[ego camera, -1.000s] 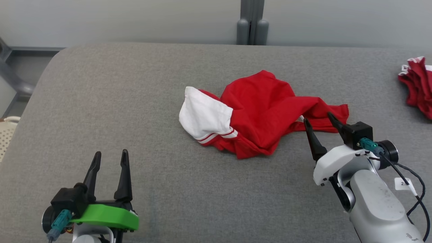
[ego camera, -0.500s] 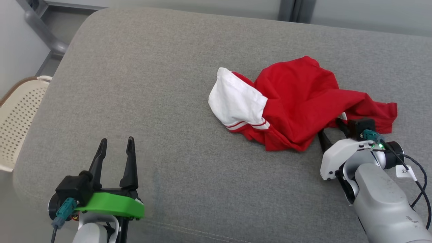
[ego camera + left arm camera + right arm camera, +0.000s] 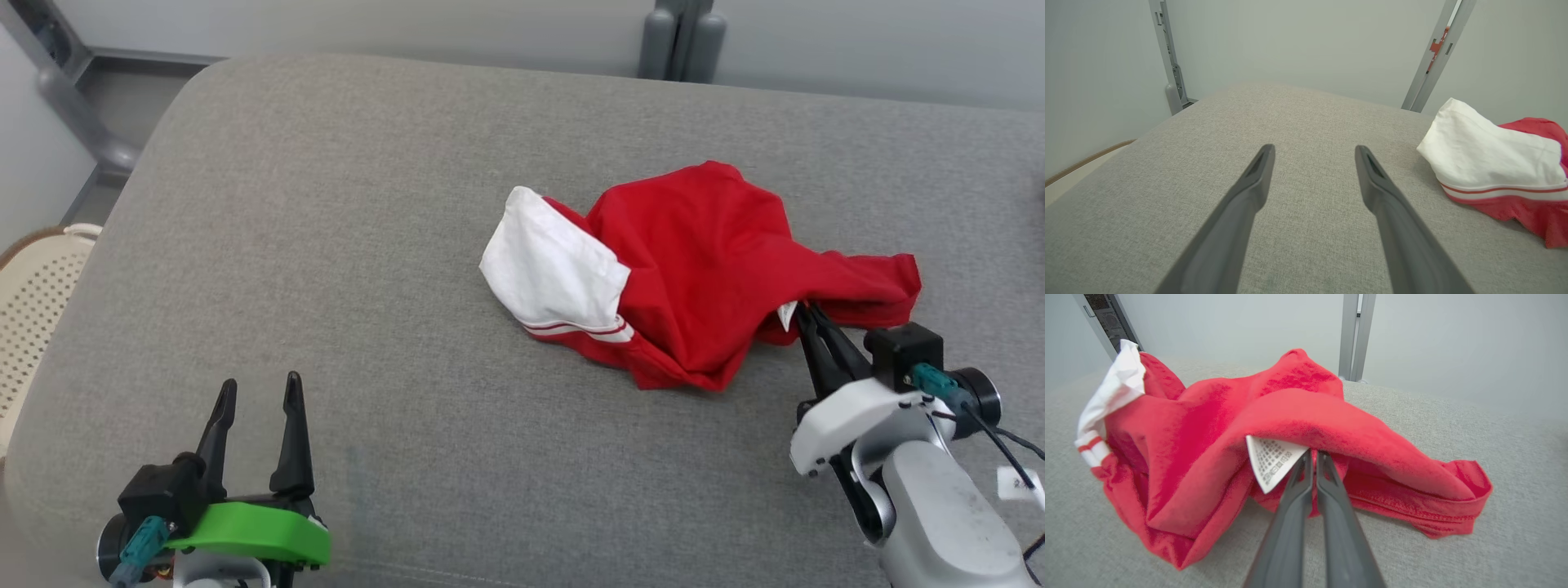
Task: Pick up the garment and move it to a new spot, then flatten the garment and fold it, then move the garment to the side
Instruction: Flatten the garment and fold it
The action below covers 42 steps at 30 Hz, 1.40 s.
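The garment [image 3: 702,261] lies crumpled on the grey cushion [image 3: 367,204], red with a white sleeve [image 3: 555,273] and striped trim; its lettering is hidden in the folds. My right gripper [image 3: 807,314] is shut on a red fold at the garment's near right edge, beside a white care label [image 3: 1271,459]. In the right wrist view the right gripper [image 3: 1312,453] has its tips pinched into the red cloth [image 3: 1331,424]. My left gripper [image 3: 255,388] stands open at the lower left, well apart from the garment. The left gripper [image 3: 1314,153] holds nothing, with the garment's white sleeve [image 3: 1490,151] off to its right.
A cream perforated basket [image 3: 33,286] sits off the cushion's left edge. Grey posts [image 3: 678,37] rise behind the cushion's far edge against a pale wall. Bare cushion stretches across the left half and along the front.
My right gripper has closed from wide open onto the garment's right fold. The camera has shifted, so the whole scene sits differently. The left gripper stays open.
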{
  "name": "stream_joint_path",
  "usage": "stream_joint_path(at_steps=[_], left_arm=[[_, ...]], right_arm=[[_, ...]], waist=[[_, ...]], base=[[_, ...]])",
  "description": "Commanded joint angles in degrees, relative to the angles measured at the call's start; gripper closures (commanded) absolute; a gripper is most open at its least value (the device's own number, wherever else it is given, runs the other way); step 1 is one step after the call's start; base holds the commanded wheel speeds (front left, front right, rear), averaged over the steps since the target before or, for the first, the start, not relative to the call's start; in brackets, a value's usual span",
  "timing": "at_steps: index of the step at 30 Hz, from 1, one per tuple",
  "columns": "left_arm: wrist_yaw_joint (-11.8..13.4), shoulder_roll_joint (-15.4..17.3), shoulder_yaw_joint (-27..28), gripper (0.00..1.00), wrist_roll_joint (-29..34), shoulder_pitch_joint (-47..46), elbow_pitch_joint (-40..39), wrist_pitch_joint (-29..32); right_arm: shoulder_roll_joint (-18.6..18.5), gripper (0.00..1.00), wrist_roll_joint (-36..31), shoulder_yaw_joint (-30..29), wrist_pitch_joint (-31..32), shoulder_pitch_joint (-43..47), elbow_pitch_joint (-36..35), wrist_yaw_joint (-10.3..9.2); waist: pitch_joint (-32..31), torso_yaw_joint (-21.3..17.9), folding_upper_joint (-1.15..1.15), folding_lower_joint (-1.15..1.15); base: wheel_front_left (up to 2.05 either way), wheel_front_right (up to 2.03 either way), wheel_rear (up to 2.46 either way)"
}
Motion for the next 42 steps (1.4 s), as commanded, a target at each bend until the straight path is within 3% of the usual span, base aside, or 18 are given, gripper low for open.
stream_joint_path(at_steps=[1,8,14,21,22,23,32,37,42], left_arm=[[0.0,0.4,0.2,0.0,0.7,1.0,-0.1,-0.1],[0.0,0.3,0.3,0.0,0.5,2.9,-0.1,-0.2],[0.0,0.1,0.3,0.0,0.3,4.2,-0.1,-0.2],[0.0,0.1,0.5,0.0,0.1,5.0,-0.3,-0.2],[0.0,0.1,0.6,0.0,0.1,5.1,-0.3,-0.2],[0.0,0.1,0.7,0.0,0.2,5.2,-0.3,-0.2],[0.0,0.1,0.6,0.0,0.4,5.5,-0.9,-0.2],[0.0,0.0,0.1,0.0,0.1,4.5,-0.8,-0.2],[0.0,0.0,-0.4,0.0,0.1,2.7,-1.0,-0.2]], right_arm=[[-0.8,1.0,0.5,0.0,-0.2,2.7,-2.6,-0.11],[-3.6,1.0,3.2,0.6,-0.2,16.3,-12.5,-0.1],[-3.8,1.0,6.7,2.6,0.3,27.4,-13.4,-0.1],[-2.9,1.0,8.9,1.9,0.4,33.7,-15.0,-0.1],[-3.1,0.54,9.0,1.5,0.3,33.8,-15.6,-0.1],[-3.3,0.0,8.9,1.3,0.3,33.8,-16.2,-0.11],[-6.9,0.0,6.2,0.5,-0.1,26.0,-23.5,-0.1],[-9.0,0.0,4.3,-1.3,3.4,17.1,-20.5,-0.1],[-10.7,0.0,2.9,-2.6,5.6,10.4,-13.3,-0.1]], waist=[[-3.8,-4.4,0.0,0.0],[-6.2,-8.6,0.0,0.0],[-7.7,-10.6,0.0,0.0],[-8.7,-11.5,0.0,0.0],[-8.7,-11.7,0.0,0.0],[-8.8,-11.8,0.0,0.0],[-8.9,-11.8,0.0,0.0],[-8.0,-10.6,0.0,0.0],[-6.1,-8.7,0.0,0.0]], base=[[0.0,0.0,0.0],[0.0,0.0,0.0],[0.0,0.0,0.0],[0.0,0.0,0.0],[0.0,0.0,0.0],[0.0,0.0,0.0],[0.0,0.0,0.0],[0.0,0.0,0.0],[0.0,0.0,0.0]])
